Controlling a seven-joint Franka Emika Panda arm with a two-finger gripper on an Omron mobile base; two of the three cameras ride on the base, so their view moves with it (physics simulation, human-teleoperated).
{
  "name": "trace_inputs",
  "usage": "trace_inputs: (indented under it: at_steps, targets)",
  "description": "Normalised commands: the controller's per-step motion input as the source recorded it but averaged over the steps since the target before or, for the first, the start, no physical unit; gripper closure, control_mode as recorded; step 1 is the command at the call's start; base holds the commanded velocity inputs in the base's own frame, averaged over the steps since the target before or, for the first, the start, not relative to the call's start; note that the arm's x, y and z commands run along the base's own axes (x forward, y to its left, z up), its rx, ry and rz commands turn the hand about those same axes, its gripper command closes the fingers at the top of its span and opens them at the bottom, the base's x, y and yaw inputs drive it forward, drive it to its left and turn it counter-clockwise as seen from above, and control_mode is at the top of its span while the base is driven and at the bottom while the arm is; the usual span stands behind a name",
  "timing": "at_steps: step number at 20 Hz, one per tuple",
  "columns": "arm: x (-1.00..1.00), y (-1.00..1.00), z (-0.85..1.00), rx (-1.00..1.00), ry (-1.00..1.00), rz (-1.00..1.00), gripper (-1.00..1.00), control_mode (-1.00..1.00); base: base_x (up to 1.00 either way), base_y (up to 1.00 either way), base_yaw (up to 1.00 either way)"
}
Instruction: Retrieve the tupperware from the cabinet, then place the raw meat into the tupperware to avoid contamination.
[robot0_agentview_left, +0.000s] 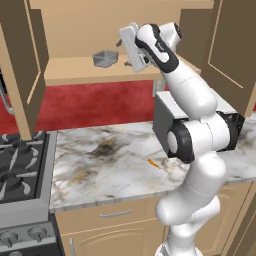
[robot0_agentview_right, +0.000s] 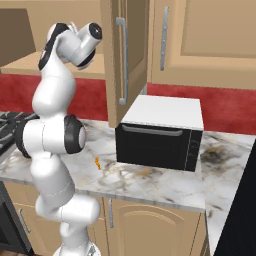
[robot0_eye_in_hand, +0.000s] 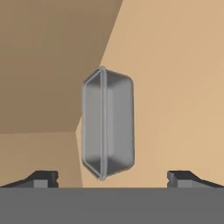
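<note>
Tupperware on the open cabinet's shelf, our gripper just short of it.

We see the small translucent grey rectangular tupperware (robot0_agentview_left: 105, 58) resting on the plain wooden shelf of the light-tan wall cabinet (robot0_agentview_left: 75, 70), both panelled doors swung open. Our white arm's two-finger gripper (robot0_agentview_left: 125, 54) hovers just right of the container, apart from it. In the hand view the tupperware (robot0_eye_in_hand: 107, 122) lies ahead between the two dark fingertips (robot0_eye_in_hand: 41, 178), which are spread wide and grip nothing. Down on the marble counter (robot0_agentview_left: 100, 165), the thin orange-red sliver of raw meat (robot0_agentview_left: 153, 163) lies near the front left corner of the black box appliance with a white top (robot0_agentview_right: 161, 132).
</note>
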Motion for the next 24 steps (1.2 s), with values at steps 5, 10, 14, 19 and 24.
trace_inputs:
  at_steps: [5, 10, 14, 19, 24]
  targets:
    - [0.38, 0.08, 0.0, 0.0, 0.01, 0.02, -1.0, -1.0, 0.0, 0.0, 0.0]
    - [0.17, 0.21, 0.0, -0.01, 0.14, 0.0, -1.0, -1.0, 0.0, 0.0, 0.0]
    - [0.11, 0.22, -0.03, -0.03, 0.14, 0.0, -1.0, -1.0, 0.0, 0.0, 0.0]
    - [0.17, 0.23, -0.15, -0.04, 0.12, 0.01, -1.0, -1.0, 0.0, 0.0, 0.0]
    - [0.23, 0.25, -0.33, -0.08, 0.17, 0.02, -1.0, -1.0, 0.0, 0.0, 0.0]
